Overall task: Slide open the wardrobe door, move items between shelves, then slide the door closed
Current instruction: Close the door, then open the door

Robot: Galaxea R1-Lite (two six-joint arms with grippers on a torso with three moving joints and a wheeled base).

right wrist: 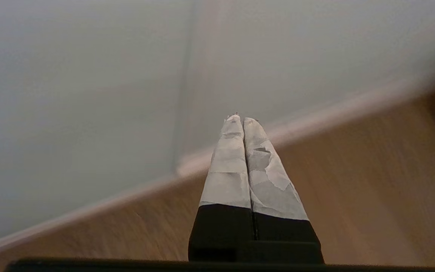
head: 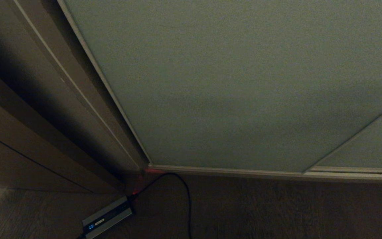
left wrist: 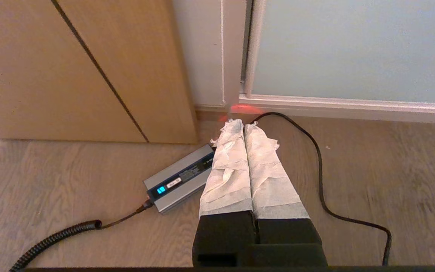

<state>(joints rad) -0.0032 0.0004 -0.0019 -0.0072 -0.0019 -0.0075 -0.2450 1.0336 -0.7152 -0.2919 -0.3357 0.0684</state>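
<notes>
Charger left, before door

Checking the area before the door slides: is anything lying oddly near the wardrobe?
Yes. A grey power adapter lies on the floor by the closed sliding wardrobe door, and its black cable loops close along the door's bottom frame.

floor: we're looking at a wood-look plank floor, light brown, grain running across it

on it, box: a flat grey metal box with a small blue lit display, lying just in front of the brown wooden panelling

on it, black cable: a thin black cable loops over the planks, one end near the bottom frame rail

on it, coiled lead: a coiled black lead runs into the box's near end

red glow: we see a small red patch where the planks meet the corner post
</notes>
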